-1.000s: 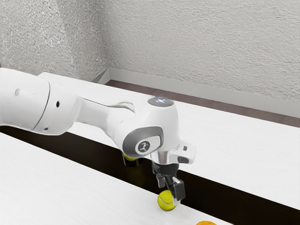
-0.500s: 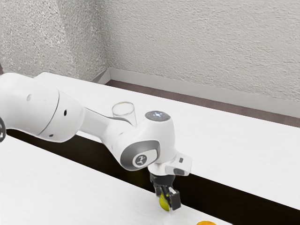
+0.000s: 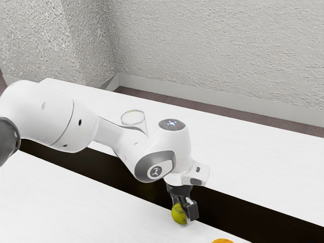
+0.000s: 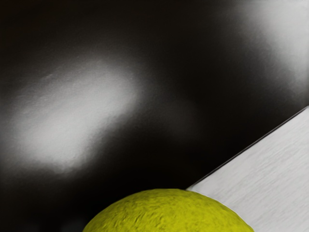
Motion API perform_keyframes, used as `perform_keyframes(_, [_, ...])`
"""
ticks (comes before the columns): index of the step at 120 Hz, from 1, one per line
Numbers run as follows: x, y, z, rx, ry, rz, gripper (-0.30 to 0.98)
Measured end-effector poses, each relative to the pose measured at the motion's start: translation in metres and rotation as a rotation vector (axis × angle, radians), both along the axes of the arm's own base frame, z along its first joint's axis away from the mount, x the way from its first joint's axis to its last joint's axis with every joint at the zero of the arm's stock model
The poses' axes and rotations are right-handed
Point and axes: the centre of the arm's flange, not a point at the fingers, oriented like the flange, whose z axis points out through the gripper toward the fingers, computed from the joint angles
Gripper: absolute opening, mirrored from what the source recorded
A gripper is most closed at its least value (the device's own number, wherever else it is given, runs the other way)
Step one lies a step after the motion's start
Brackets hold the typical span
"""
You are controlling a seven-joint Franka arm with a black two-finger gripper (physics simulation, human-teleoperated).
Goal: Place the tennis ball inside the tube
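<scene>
Ball (image 3: 177,214) higher in gripper (image 3: 184,212), near edge (image 3: 207,226)

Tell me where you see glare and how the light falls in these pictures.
Wrist view: two pale, soft-edged glare patches on the dark surface, none that strong on the tennis ball; exterior view: bright, fairly even light across the near white tabletop.

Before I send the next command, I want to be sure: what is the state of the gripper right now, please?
Gripper: closed, holding the tennis ball between its jaws.
</scene>
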Motion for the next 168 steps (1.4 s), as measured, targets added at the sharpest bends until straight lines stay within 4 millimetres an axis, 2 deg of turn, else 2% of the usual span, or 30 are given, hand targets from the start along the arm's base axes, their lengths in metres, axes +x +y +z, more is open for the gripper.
perform_keyframes(46, [-0.004, 0.001, 0.001, 0.004, 0.004, 0.001, 0.55])
perform_keyframes(76, [-0.004, 0.001, -0.002, 0.005, 0.007, 0.003, 0.42])
perform_keyframes(93, [-0.004, 0.000, -0.003, 0.009, 0.005, 0.004, 0.41])
perform_keyframes(104, [-0.003, 0.001, 0.004, 0.008, -0.005, 0.008, 0.40])
perform_keyframes(118, [0.001, 0.000, 0.032, 0.006, -0.038, 0.010, 0.38])
perform_keyframes(128, [0.019, 0.001, 0.074, -0.002, -0.083, 0.025, 0.37])
perform_keyframes(143, [0.049, 0.014, 0.133, 0.006, -0.114, 0.065, 0.35])
perform_keyframes(155, [0.072, 0.040, 0.179, 0.022, -0.129, 0.117, 0.35])
perform_keyframes(168, [0.090, 0.081, 0.213, 0.053, -0.127, 0.180, 0.35])
